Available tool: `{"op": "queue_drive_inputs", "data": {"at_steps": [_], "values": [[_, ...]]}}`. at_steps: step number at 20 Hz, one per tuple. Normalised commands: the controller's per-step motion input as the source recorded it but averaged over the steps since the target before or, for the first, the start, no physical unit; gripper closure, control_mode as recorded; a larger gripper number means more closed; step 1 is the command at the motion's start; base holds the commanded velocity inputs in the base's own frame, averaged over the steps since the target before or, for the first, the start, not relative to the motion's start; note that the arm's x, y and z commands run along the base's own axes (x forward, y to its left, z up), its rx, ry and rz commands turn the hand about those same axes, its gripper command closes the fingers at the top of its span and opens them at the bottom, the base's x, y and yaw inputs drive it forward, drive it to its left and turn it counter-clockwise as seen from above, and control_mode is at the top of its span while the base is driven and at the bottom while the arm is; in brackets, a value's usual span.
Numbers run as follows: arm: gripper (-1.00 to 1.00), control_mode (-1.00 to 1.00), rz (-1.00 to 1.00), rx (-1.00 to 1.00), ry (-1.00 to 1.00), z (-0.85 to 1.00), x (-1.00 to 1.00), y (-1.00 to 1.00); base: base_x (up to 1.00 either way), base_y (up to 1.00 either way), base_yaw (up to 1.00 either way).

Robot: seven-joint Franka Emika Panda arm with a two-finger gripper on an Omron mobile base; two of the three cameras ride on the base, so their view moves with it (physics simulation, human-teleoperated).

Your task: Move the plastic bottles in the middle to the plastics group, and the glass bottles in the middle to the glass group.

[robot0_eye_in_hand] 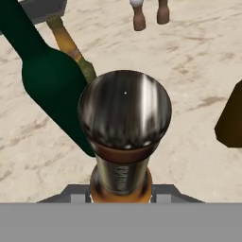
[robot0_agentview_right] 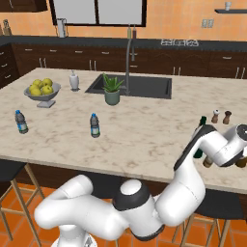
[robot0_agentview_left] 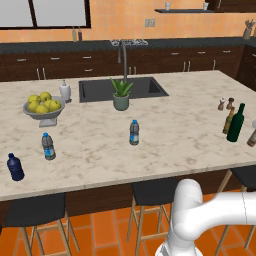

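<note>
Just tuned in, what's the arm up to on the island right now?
The gripper is at the right end of the island, jaws shut on the beer bottle, beside the wine bottle and the olive bottle. One water bottle stands mid-counter; another and the dark blue bottle stand far left.

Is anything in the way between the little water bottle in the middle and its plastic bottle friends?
No, nothing I can see. Only bare counter lies between the middle water bottle and the plastics group, which is the other water bottle and the dark blue bottle. The lemon bowl stands farther back, off that path.
</note>
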Motion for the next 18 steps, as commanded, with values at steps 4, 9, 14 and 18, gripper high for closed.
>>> {"op": "queue_drive_inputs", "data": {"at_steps": [4, 9, 14, 18], "values": [[1.0, -1.0, 0.0, -0.12, 0.0, -0.24, 0.0, 0.0, 0.0, 0.0, 0.0], [1.0, -1.0, 0.0, -0.17, -0.01, -0.02, 0.0, 0.0, 0.0, 0.0, 0.0], [1.0, -1.0, 0.01, 0.0, 0.0, 0.0, 0.02, 0.0, 0.0, 0.0, 0.0], [1.0, -1.0, 0.01, 0.0, 0.0, -0.02, 0.3, 0.0, 0.0, 0.0, 0.0]]}}
